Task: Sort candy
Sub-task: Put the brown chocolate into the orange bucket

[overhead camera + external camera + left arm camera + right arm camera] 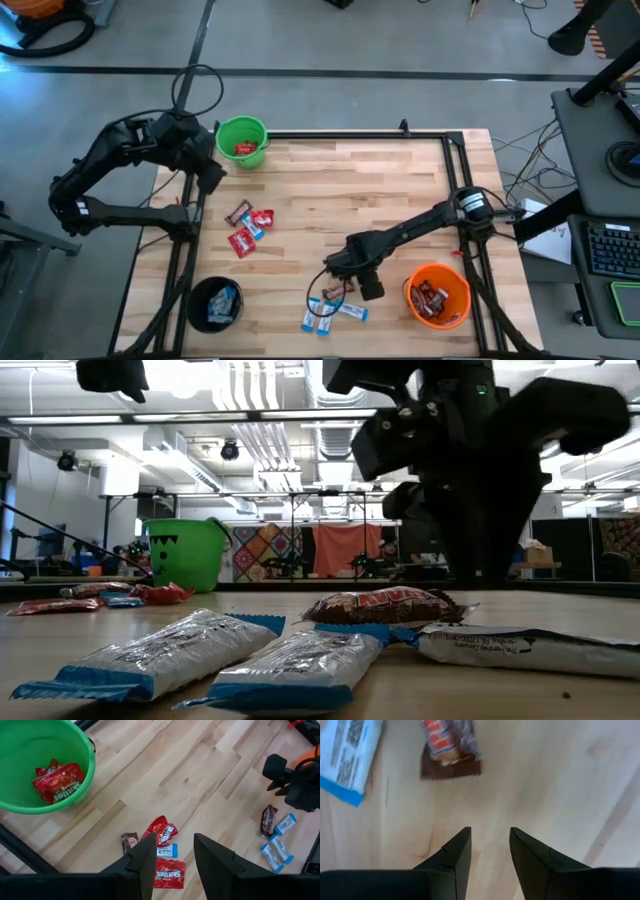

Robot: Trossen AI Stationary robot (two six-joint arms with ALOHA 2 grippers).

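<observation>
A brown bar (336, 291) lies flat beside several blue-and-white packets (328, 312) near the table's near edge. In the low view, the bar (385, 605) lies just behind the blue packets (290, 660). My right gripper (340, 270) hovers open just above and beside this cluster. In its wrist view, the open fingers (490, 845) stand short of the brown bar (450, 747) and a blue packet (347, 755). A second cluster of red packets (243, 240), a brown bar (238, 212) and a blue packet lies left of centre. My left gripper (212, 180) waits open, raised by the green bucket (228, 128).
The green bucket (75, 740) at the far left corner holds red packets (57, 782). The black bucket (196, 296) at the near left holds blue packets. The orange bucket (462, 285) at the near right holds brown bars. A dark frame rail (350, 134) edges the table. Bare wood lies in the middle.
</observation>
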